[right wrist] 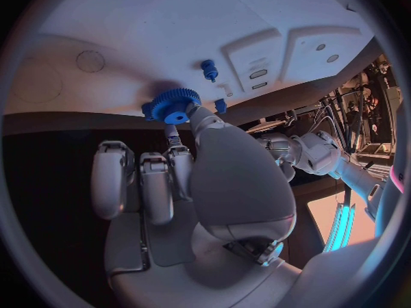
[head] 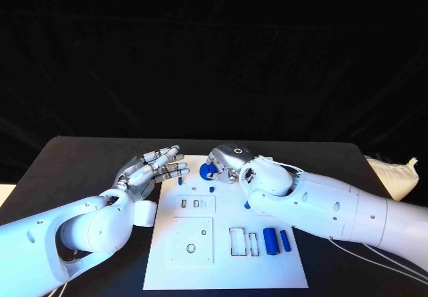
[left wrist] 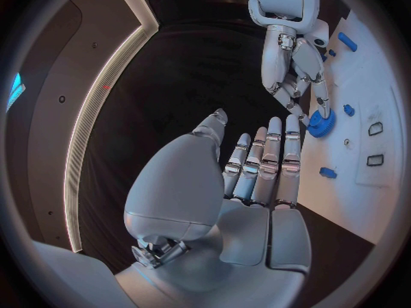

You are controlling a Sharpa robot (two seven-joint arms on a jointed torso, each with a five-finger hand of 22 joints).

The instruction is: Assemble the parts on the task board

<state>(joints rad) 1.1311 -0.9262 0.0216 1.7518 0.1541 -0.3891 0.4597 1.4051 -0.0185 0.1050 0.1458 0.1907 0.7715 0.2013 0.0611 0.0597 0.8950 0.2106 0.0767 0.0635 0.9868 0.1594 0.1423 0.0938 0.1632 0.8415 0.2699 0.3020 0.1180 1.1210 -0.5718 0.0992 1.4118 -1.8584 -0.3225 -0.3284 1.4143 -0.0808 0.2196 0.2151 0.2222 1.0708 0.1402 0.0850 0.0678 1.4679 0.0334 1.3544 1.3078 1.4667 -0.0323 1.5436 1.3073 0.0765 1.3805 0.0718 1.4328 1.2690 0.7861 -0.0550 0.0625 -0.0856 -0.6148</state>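
Note:
The white task board [head: 223, 266] lies in the middle of the black table. My right hand [head: 229, 162] hovers over the board's far edge and pinches a blue gear [head: 209, 171] between thumb and a finger. The right wrist view shows that gear [right wrist: 171, 106] at the fingertips of the right hand [right wrist: 184, 178], just above the board [right wrist: 154, 27]. My left hand [head: 156, 166] is held off the board's far left corner, empty, with its fingers stretched out side by side. In the left wrist view the left hand [left wrist: 257, 178] points toward the gear [left wrist: 320, 123].
Two small blue pegs [head: 181, 181] [head: 211, 189] stand near the board's far edge. Two blue bars [head: 270, 241] [head: 286, 240] lie at its right side beside rectangular slots [head: 237, 241]. A white bag [head: 393, 176] sits at the table's right edge.

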